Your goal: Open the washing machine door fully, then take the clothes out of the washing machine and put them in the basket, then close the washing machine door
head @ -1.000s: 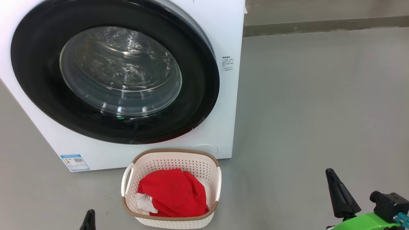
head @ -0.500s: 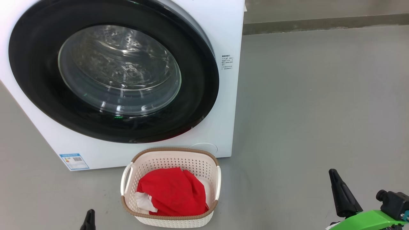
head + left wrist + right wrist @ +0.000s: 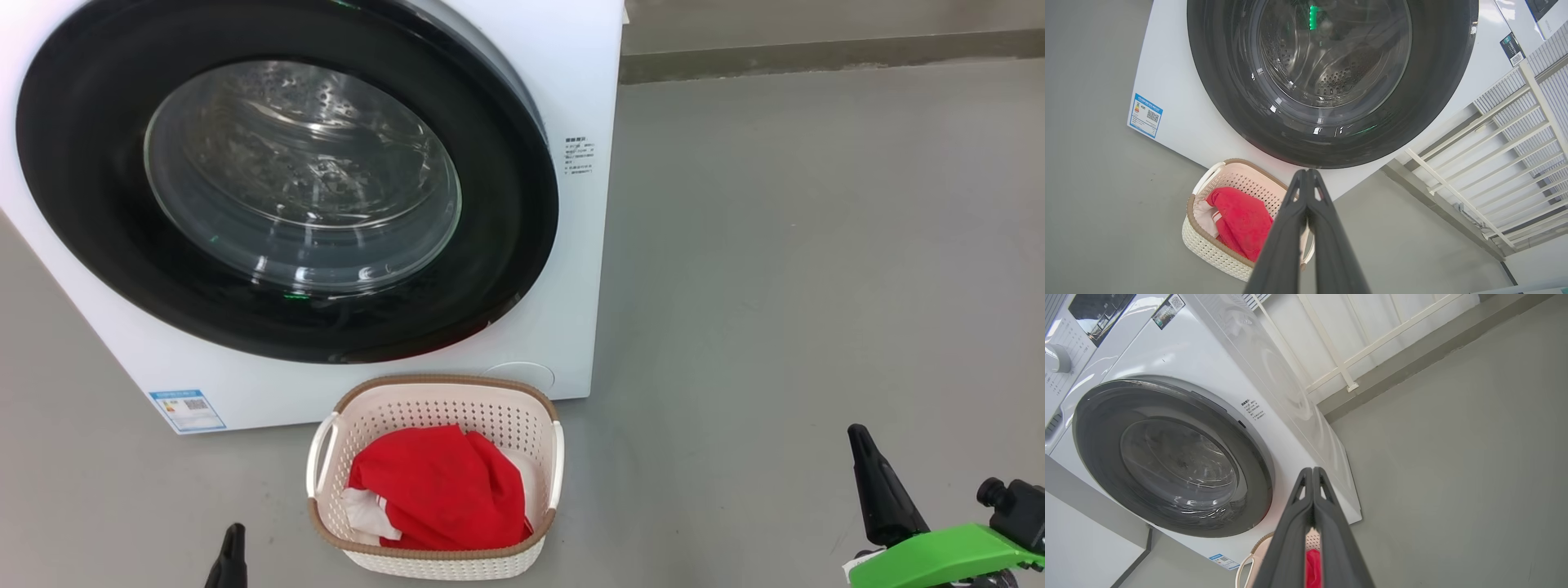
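Observation:
The washing machine [image 3: 581, 73] stands on the floor with the washing machine door [image 3: 506, 204] lying flush against its front; through the glass I see bare steel drum. The clothes [image 3: 441, 490], red with a white piece, lie in the basket [image 3: 445, 382] just in front of the machine. My left gripper [image 3: 233, 549] pokes up at the lower left, shut and empty, left of the basket. In the left wrist view, its fingertips [image 3: 1306, 175] are pressed together. My right gripper [image 3: 867, 461] is shut and empty, well right of the basket. In the right wrist view, the right gripper [image 3: 1312, 473] points toward the machine.
Grey floor [image 3: 816, 245] stretches to the right of the machine up to a wall base [image 3: 816, 53]. A white slatted railing [image 3: 1494, 139] stands beside the machine. A blue sticker [image 3: 186, 408] marks the machine's lower left corner.
The whole head picture has shifted slightly, so the camera has moved. My right gripper has drifted a little to the right. Door, basket and clothes are unchanged.

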{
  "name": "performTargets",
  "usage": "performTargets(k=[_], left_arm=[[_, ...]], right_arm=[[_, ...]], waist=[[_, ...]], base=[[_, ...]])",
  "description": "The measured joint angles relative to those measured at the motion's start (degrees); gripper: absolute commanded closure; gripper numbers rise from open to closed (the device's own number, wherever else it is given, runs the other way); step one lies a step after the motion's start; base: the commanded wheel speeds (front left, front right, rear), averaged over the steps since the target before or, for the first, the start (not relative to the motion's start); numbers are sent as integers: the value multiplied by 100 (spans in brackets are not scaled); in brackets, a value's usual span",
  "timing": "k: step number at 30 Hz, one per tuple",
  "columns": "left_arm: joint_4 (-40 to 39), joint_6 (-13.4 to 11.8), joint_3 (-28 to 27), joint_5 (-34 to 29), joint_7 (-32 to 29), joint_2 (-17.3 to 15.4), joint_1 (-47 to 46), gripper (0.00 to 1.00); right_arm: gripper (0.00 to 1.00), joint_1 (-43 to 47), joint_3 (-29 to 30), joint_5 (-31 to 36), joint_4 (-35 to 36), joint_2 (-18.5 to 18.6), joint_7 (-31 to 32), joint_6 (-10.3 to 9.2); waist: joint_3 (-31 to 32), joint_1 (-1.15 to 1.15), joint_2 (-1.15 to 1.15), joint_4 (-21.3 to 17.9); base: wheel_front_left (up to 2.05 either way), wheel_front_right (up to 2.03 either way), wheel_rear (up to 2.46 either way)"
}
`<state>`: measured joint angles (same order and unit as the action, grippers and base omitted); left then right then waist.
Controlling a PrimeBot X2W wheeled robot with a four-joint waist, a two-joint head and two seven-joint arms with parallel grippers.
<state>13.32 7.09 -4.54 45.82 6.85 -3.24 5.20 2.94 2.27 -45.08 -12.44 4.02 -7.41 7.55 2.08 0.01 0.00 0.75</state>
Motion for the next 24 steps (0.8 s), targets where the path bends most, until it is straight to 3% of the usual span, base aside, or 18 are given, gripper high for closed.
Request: performTargets(k=[24], left_arm=[[46,0,-3,1354,-383,21,-240,100]], right_arm=[[100,-213,141,-1349,-81,-51,401,-1]], waist=[[-67,0,0,-22]], base=[[0,0,0]])
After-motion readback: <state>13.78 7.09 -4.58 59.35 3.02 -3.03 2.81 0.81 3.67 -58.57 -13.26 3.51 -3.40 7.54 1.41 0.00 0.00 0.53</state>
